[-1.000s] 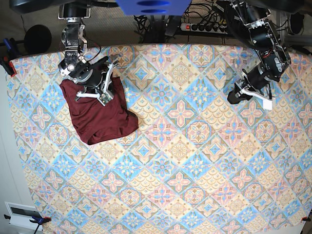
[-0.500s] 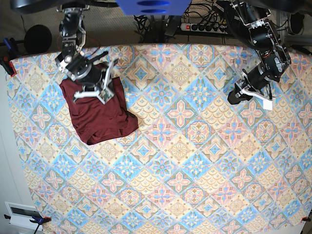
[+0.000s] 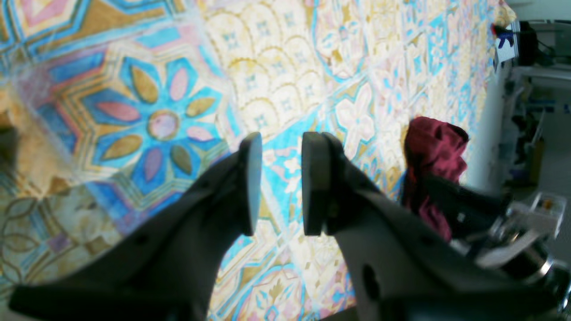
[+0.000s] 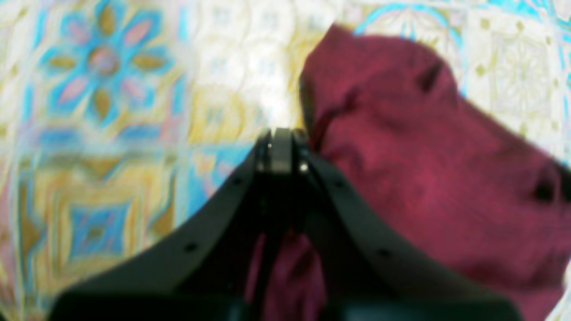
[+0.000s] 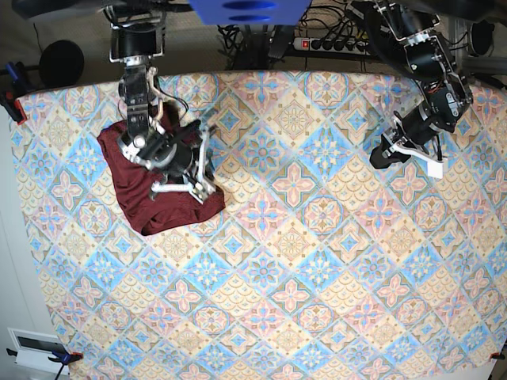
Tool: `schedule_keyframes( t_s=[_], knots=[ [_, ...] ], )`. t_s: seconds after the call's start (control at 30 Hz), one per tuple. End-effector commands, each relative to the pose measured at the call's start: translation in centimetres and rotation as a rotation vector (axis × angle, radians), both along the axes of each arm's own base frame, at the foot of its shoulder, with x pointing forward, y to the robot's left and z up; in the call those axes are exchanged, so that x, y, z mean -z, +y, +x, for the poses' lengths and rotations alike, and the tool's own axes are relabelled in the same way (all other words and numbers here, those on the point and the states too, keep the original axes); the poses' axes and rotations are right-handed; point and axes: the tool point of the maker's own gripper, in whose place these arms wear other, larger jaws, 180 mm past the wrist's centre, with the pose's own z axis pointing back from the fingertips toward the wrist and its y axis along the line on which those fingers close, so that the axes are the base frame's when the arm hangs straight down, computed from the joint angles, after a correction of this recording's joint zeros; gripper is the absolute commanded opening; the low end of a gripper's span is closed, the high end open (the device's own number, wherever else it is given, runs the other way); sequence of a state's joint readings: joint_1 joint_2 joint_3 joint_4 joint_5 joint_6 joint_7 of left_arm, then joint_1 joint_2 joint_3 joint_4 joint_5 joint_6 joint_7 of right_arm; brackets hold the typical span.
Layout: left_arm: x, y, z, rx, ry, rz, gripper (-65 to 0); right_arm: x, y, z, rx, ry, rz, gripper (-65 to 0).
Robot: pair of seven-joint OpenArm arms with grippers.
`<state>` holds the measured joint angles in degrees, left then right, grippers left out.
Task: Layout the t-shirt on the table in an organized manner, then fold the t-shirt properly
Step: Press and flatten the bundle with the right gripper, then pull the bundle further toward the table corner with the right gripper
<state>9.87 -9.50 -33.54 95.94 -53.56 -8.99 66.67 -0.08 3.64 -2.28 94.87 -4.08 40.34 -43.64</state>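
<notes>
The maroon t-shirt (image 5: 146, 198) lies bunched near the table's (image 5: 317, 277) back left corner. My right gripper (image 5: 198, 166) hovers low over the shirt's right side. In the right wrist view its fingertips (image 4: 272, 154) are pressed shut at the edge of the t-shirt (image 4: 424, 156), with patterned table (image 4: 111, 89) to their left. Whether cloth is pinched there does not show. My left gripper (image 5: 382, 157) hangs far off at the back right. Its pads (image 3: 250, 178) stand apart over bare table (image 3: 156, 89), with nothing between them. The t-shirt (image 3: 435, 151) shows small in the distance.
A power strip (image 5: 333, 43) and cables lie behind the table's back edge. A black round object (image 5: 59, 63) and a clamp (image 5: 12, 103) sit off the back left corner. A white box (image 5: 36, 348) stands beside the front left corner.
My right arm has swung from the shirt's back right part down and to the right across the shirt, staying shut. The shirt's outline has barely changed. The left arm has not moved.
</notes>
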Motion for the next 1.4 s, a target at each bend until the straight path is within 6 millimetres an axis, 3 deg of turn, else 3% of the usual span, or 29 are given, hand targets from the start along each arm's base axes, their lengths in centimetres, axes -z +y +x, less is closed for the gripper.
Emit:
schedule_keyframes(
  t_s=[0.0, 0.3, 0.43, 0.57, 0.73, 0.8, 0.9, 1.07, 1.23, 1.37],
  knots=[
    [-1.2, 0.3, 0.7, 0.0, -0.046, 0.006, -50.8, -1.9, 0.6, 1.8, 0.002, -0.064, 0.046, -65.0],
    [-1.4, 0.3, 1.0, 0.0, -0.052, 0.006, -50.8, -0.3, 1.2, 5.5, 0.012, -0.022, 0.103, -65.0],
    [-1.4, 0.3, 1.0, 0.0, -0.053, 0.006, -50.8, 2.2, 0.6, 5.9, 0.035, 0.062, 0.109, -65.0],
    [-1.4, 0.3, 1.0, 0.0, -0.053, 0.006, -50.8, 3.3, 0.5, 6.2, 0.048, 0.076, 0.154, -65.0],
    [-1.5, 0.3, 1.1, 0.0, -0.055, 0.006, -50.8, 4.3, -4.0, 6.4, 0.165, 0.092, 0.168, -65.0],
    [-1.5, 0.3, 1.1, -0.001, -0.056, 0.007, -50.8, 3.5, -5.2, 7.4, 0.21, 0.063, 0.192, -65.0],
    [-1.7, 0.3, 1.3, -0.001, -0.062, 0.007, -50.8, 3.7, -8.8, 7.5, 0.266, 0.059, 0.167, -65.0],
    [-1.7, 0.3, 1.4, -0.001, -0.064, 0.007, -50.8, 3.5, -11.7, 7.6, 0.311, 0.04, 0.154, -65.0],
    [-1.7, 0.3, 1.4, -0.001, -0.064, 0.007, -50.8, 3.0, -12.1, 7.7, 0.313, 0.026, 0.145, -65.0],
    [-1.7, 0.3, 1.4, -0.001, -0.064, 0.007, -50.8, 0.6, -12.2, 8.6, 0.294, -0.035, 0.108, -65.0]
  ],
)
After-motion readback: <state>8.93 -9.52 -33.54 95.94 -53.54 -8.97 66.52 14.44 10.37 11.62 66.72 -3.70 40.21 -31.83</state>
